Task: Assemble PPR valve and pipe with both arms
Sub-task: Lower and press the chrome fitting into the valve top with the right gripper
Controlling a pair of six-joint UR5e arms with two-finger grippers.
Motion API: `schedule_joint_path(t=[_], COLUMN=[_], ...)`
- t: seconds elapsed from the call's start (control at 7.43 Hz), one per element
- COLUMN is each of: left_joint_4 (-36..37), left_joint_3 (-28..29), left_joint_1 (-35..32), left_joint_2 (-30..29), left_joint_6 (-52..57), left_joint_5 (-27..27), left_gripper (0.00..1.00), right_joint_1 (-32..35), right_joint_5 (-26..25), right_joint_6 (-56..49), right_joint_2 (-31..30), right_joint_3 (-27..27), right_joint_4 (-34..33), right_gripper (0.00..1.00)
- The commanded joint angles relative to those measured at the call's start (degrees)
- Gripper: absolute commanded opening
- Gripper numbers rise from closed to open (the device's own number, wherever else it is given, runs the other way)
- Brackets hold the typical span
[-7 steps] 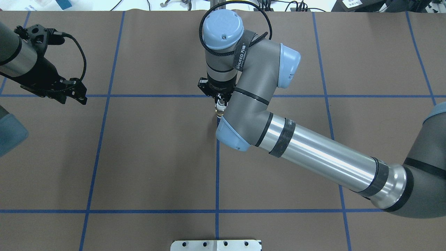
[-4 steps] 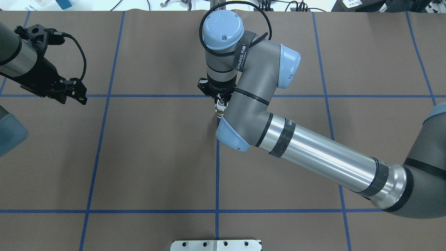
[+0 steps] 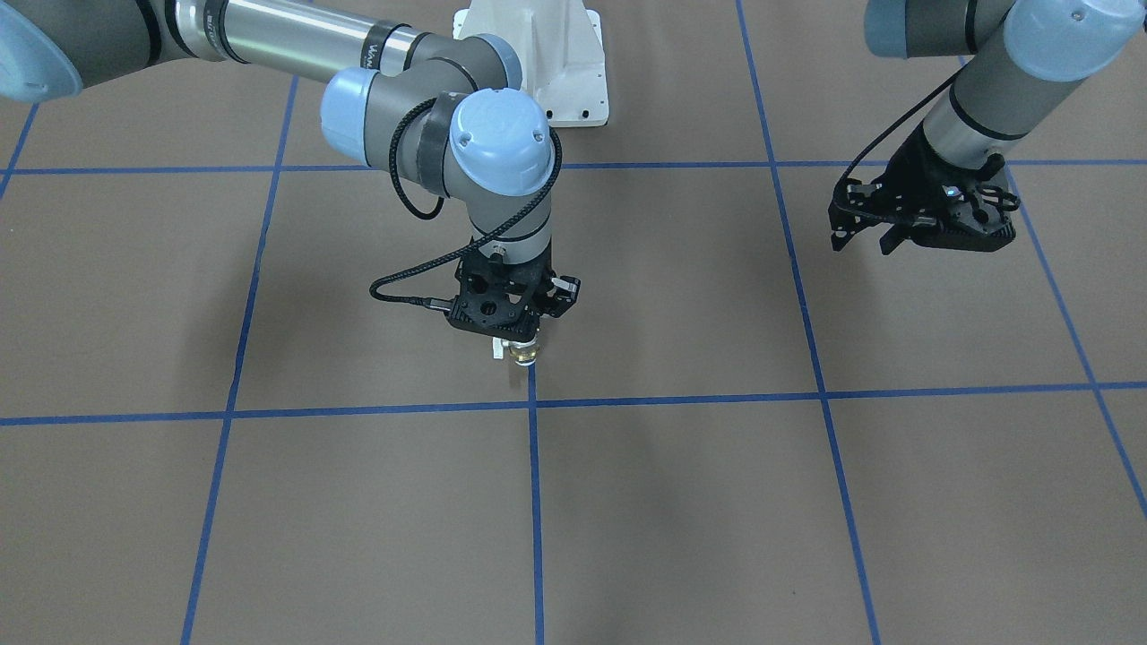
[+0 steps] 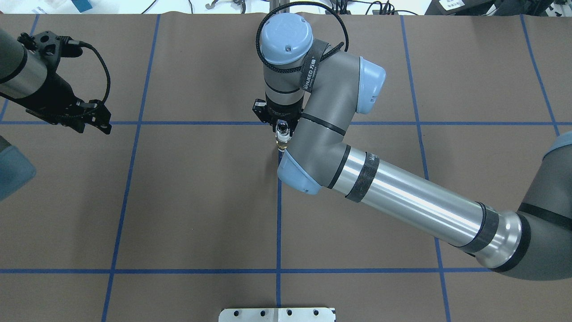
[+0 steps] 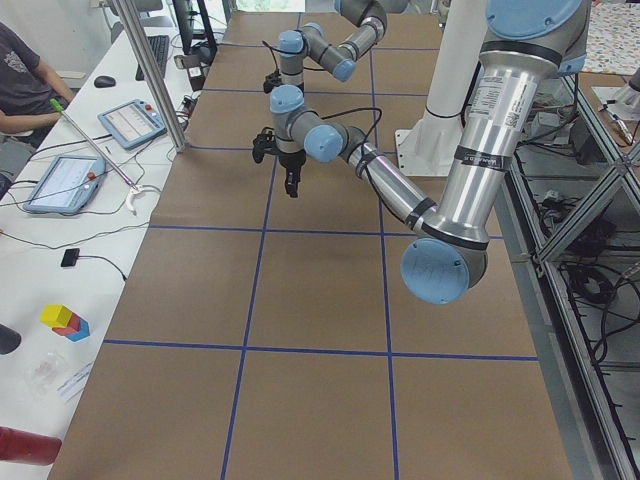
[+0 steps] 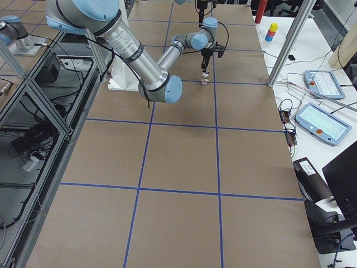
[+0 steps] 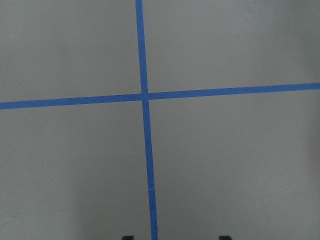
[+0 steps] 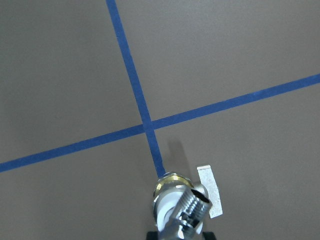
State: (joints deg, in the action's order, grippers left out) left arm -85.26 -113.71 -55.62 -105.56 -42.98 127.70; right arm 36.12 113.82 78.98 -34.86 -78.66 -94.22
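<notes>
The PPR valve (image 8: pixel 167 192), brass with a white ring and a white side handle (image 8: pixel 209 197), hangs upright under my right gripper (image 4: pixel 281 130) at the table's centre, just above a blue tape crossing. Whether it touches the mat I cannot tell. The silver threaded pipe (image 8: pixel 192 210) sits on top of the valve, and the right gripper is opening around it. From the front the valve (image 3: pixel 524 356) shows below the black right gripper (image 3: pixel 515 340). My left gripper (image 4: pixel 100 123) hovers far off at the table's left, open and holding nothing; its fingertips (image 7: pixel 127 236) stand wide apart over bare mat.
Blue tape lines (image 4: pixel 278 223) divide the brown mat into squares. The white pedestal base (image 3: pixel 556 63) stands at the robot's edge. Beyond the far edge a side bench carries tablets (image 5: pixel 130 122) and coloured blocks (image 5: pixel 65 320), with a person (image 5: pixel 20 70) seated there.
The right gripper has opened slightly over the valve. The left arm stays where it was.
</notes>
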Motion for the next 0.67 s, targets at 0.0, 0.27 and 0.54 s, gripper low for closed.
schedule_joint_path(t=[0.0, 0.27, 0.54], left_joint_4=[0.0, 0.1, 0.1], left_joint_3=[-0.1, -0.3, -0.3], left_joint_1=[0.0, 0.0, 0.0], left_joint_2=[0.0, 0.0, 0.0], left_joint_6=[0.0, 0.0, 0.0], left_joint_5=[0.0, 0.0, 0.0], left_gripper=[0.65, 0.65, 0.65], right_joint_1=[0.0, 0.0, 0.1], right_joint_5=[0.0, 0.0, 0.5], right_joint_6=[0.0, 0.0, 0.5], right_joint_2=[0.0, 0.0, 0.1], right_joint_3=[0.1, -0.3, -2.0], right_joint_4=[0.0, 0.1, -0.1], right_gripper=[0.51, 0.59, 0.99])
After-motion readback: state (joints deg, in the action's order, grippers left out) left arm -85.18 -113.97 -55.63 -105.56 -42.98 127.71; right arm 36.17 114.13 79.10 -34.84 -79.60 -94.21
